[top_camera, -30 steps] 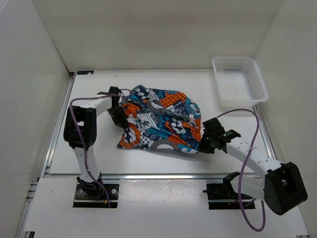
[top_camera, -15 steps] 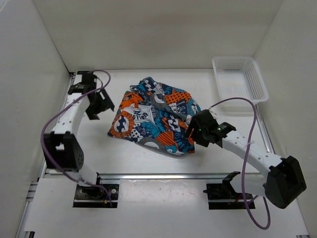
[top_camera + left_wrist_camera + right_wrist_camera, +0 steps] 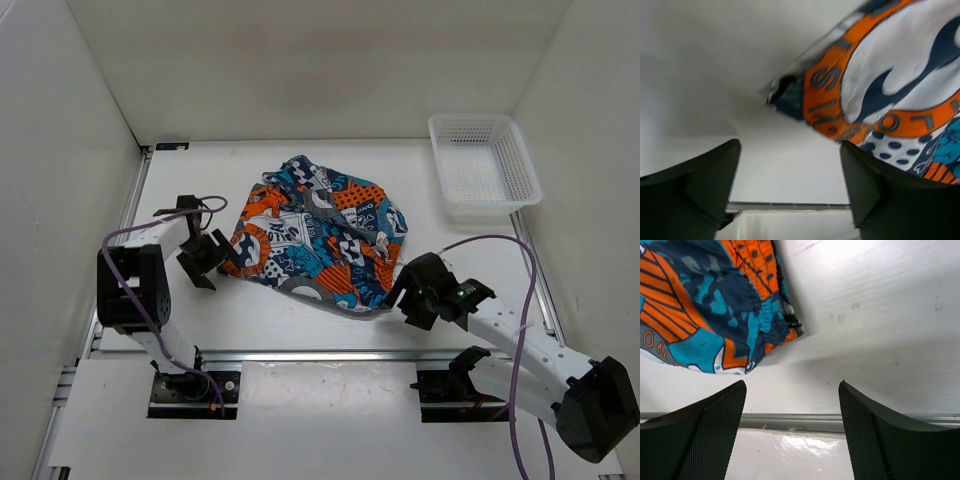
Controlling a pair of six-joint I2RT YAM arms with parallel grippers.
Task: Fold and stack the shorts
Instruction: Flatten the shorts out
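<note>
The shorts, printed in orange, turquoise, white and black, lie in a loosely folded heap on the middle of the white table. My left gripper is open just off their left edge, holding nothing. In the left wrist view an orange-ringed corner of the shorts sits above and to the right of the open left gripper. My right gripper is open at their near right corner, apart from the cloth. The right wrist view has the shorts' hem at upper left, beyond the open right gripper.
A white mesh basket stands at the far right of the table. White walls close in the left, back and right. A metal rail runs along the table's near edge, just in front of both grippers.
Both grippers have opened and let go of the shorts. The left swung out left, then came back to the left edge. The right drew back toward the near rail. The shorts settled flatter.
</note>
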